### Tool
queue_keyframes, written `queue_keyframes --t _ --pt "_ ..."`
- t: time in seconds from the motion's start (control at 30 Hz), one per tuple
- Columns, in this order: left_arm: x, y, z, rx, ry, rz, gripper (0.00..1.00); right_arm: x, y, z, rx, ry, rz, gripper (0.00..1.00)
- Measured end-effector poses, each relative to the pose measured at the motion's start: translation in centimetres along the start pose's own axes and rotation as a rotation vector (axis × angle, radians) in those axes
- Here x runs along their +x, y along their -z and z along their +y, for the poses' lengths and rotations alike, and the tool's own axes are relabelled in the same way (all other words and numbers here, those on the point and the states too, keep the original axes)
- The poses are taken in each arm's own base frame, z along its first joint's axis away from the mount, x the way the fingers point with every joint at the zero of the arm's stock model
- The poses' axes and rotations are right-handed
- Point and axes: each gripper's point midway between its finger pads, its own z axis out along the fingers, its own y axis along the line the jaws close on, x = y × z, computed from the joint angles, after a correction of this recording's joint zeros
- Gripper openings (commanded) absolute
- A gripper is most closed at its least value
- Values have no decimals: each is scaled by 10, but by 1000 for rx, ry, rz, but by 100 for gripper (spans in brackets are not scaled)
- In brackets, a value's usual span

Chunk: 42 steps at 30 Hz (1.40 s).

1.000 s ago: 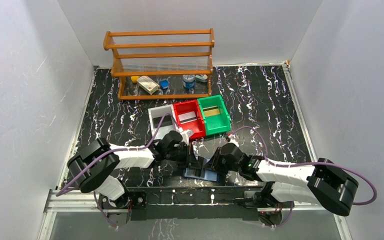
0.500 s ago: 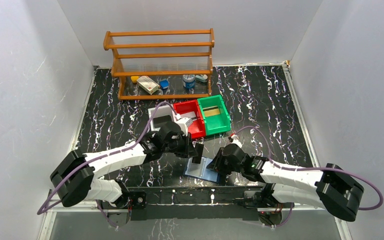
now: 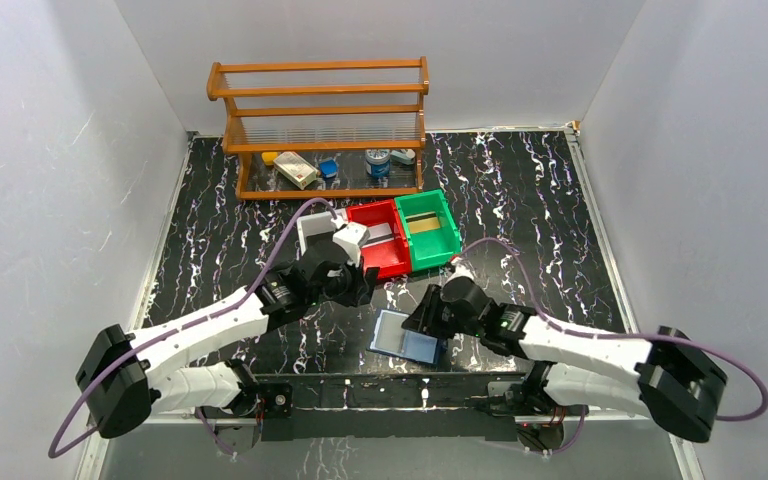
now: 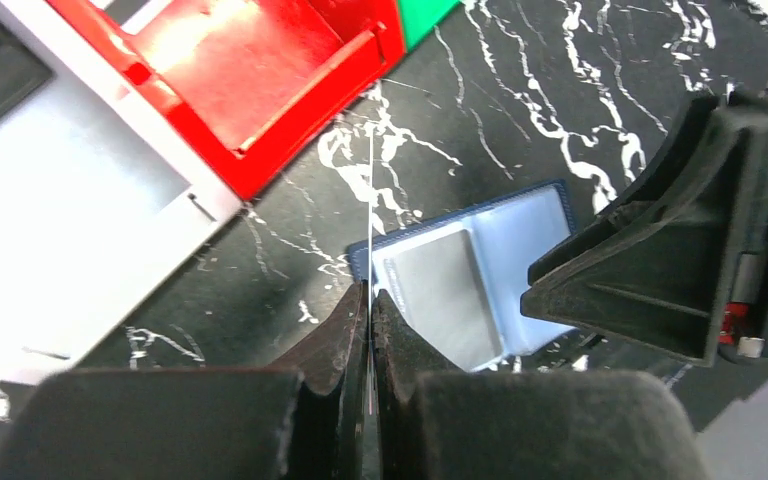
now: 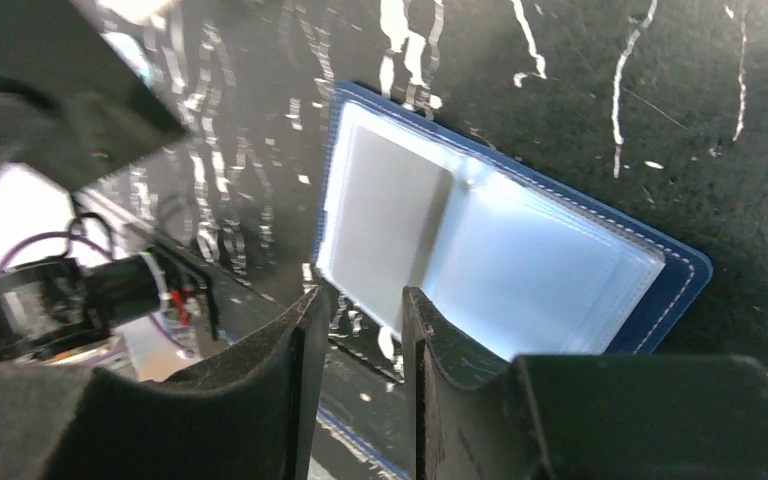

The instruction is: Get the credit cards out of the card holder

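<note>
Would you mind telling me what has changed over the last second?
The left gripper, shut on a thin card, swung away from the card holder toward the red bin. The right gripper shifted little and hangs over the holder's edge, jaws apart. The card holder stayed open, in place.

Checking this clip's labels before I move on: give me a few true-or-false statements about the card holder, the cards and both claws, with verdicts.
1. The card holder lies open on the table. True.
2. The left claw is open and empty. False: it is shut on a thin card, seen edge-on.
3. A grey card sits in one pocket of the card holder. True.
4. The right claw grips a card. False: its jaws stand apart with nothing between them, over the card holder's edge.
5. The card holder lies inside the red bin. False: it lies flat on the table.
</note>
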Motion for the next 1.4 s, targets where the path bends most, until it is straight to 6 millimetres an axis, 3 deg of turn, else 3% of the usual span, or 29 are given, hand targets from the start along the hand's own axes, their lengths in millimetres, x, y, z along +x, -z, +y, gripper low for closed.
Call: queue_keyframes --t 0.2,0.43,0.77,1.03,1.17,1.4 --pt "-10 11 17 -75 -79 -50 0 20 -22 -33 180 14 107 42" --pt "-19 20 28 -127 -142 -88 0 19 -22 -36 226 24 119 42" --pt "-21 22 37 -168 -207 -94 0 11 -19 0 72 59 102 42" --pt "-20 21 43 -178 -324 -74 0 25 -38 -25 187 53 171 40" --pt "-19 20 54 -218 -437 -46 0 20 -31 -22 191 59 152 42" --pt "-32 17 81 -339 -723 -13 0 1 -10 8 51 60 56 44"
